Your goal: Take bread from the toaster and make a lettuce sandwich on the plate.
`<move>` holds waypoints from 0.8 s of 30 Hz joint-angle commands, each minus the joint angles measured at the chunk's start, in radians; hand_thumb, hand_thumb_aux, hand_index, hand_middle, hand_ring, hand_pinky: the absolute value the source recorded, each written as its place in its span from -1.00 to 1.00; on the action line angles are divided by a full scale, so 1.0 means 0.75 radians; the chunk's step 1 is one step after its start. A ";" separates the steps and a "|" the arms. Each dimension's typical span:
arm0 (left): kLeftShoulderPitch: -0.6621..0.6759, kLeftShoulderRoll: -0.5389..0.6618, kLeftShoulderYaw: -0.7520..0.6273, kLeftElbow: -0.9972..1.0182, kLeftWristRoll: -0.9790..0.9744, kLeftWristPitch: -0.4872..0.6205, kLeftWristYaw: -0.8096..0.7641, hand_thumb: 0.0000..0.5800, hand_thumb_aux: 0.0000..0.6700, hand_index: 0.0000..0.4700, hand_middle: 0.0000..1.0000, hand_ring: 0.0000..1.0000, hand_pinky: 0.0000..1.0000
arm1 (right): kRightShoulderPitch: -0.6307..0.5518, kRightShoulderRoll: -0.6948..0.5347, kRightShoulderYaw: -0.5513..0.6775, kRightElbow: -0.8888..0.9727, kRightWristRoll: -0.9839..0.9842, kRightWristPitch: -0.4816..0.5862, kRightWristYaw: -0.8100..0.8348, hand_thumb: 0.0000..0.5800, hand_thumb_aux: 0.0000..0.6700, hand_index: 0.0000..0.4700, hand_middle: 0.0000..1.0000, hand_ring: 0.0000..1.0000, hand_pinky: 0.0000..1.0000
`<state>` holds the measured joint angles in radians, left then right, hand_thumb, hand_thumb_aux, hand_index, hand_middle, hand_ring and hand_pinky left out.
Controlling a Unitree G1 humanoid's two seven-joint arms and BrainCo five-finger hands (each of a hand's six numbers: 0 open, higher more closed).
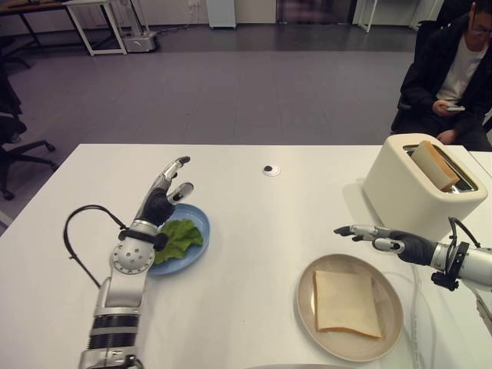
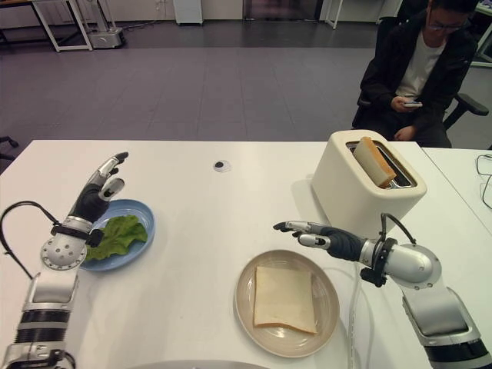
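Note:
A cream toaster (image 1: 419,188) stands at the table's right with one slice of bread (image 1: 435,164) sticking up from its slot. In front of it a beige plate (image 1: 307,287) holds a flat slice of bread (image 1: 346,302). At the left, a green lettuce leaf (image 1: 180,237) lies in a blue dish (image 1: 197,218). My left hand (image 1: 160,201) hovers open over the dish's left rim, fingers stretched away from me. My right hand (image 1: 384,238) is open, fingers pointing left, between the toaster and the plate, holding nothing.
A small round black-and-white disc (image 1: 270,170) lies at mid table near the far edge. A black cable (image 1: 77,231) loops beside my left forearm. The white table (image 1: 254,231) has bare room between dish and plate.

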<state>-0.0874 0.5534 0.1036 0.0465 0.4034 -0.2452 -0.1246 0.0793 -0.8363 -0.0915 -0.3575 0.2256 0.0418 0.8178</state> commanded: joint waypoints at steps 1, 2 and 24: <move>0.150 0.213 -0.075 -0.012 0.340 0.114 -0.034 -1.00 -1.00 -1.00 -1.00 -1.00 -1.00 | -0.100 0.069 -0.095 -0.059 0.140 0.082 -0.062 -1.00 -1.00 -1.00 -1.00 -1.00 -1.00; 0.192 0.256 -0.088 -0.033 0.408 0.149 -0.064 -1.00 -1.00 -1.00 -1.00 -1.00 -1.00 | -0.128 0.094 -0.110 -0.064 0.176 0.110 -0.090 -1.00 -1.00 -1.00 -1.00 -1.00 -1.00; 0.170 0.350 -0.229 -0.196 0.690 0.277 0.010 1.00 1.00 1.00 -1.00 -1.00 -1.00 | -0.281 0.286 -0.215 -0.099 0.342 0.294 -0.311 -1.00 -1.00 -1.00 -1.00 -1.00 -1.00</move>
<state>0.0461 0.8176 -0.0707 -0.0748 0.9228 -0.0330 -0.1176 -0.1247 -0.6264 -0.2432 -0.4281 0.4716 0.2492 0.5873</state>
